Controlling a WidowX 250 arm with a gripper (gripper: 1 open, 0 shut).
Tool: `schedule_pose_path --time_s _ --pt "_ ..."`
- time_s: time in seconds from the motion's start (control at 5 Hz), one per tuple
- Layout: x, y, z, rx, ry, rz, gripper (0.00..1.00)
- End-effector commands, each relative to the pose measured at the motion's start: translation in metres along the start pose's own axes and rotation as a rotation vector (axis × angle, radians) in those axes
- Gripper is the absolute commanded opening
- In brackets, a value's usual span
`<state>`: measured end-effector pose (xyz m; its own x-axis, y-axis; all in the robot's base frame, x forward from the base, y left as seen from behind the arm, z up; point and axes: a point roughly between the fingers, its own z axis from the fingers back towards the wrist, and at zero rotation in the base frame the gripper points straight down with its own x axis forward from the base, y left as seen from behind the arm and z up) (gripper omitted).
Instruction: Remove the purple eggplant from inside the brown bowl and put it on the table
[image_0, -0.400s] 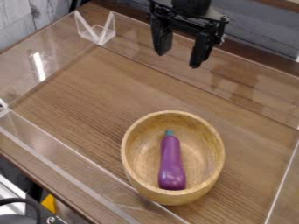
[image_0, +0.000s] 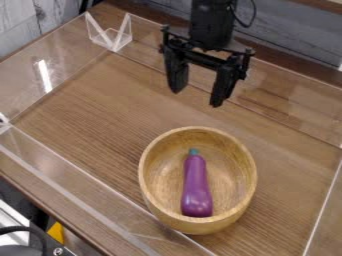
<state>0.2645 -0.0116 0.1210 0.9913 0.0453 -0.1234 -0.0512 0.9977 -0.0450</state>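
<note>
purple eggplant (image_0: 195, 186), glossy, elongated

- eggplant (image_0: 195, 188): glossy purple body w/ pale highlights, teal stem tip
- bowl (image_0: 158, 160): light brown wood, fine grain lines; inside a bit more yellow than the rim
- table (image_0: 107, 110): brown wood-grain pattern, darker than the bowl, grain in long streaks
- walls (image_0: 54, 60): clear acrylic, whitish reflections at the edges
- gripper (image_0: 198, 88): black, fingers also black
- background top: grey w/ a white strip
</note>
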Motion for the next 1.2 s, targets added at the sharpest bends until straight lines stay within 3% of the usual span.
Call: schedule_pose_path --time_s 0.0,0.6,1.0 --pt "-0.009 -0.002 0.010 -0.018 -0.040 0.021 1.00" --pt "-0.040 -0.008 0.000 -0.058 -0.027 0.109 1.00" --pt "-0.053 -0.014 -0.008 -0.079 -0.032 0.170 1.00"
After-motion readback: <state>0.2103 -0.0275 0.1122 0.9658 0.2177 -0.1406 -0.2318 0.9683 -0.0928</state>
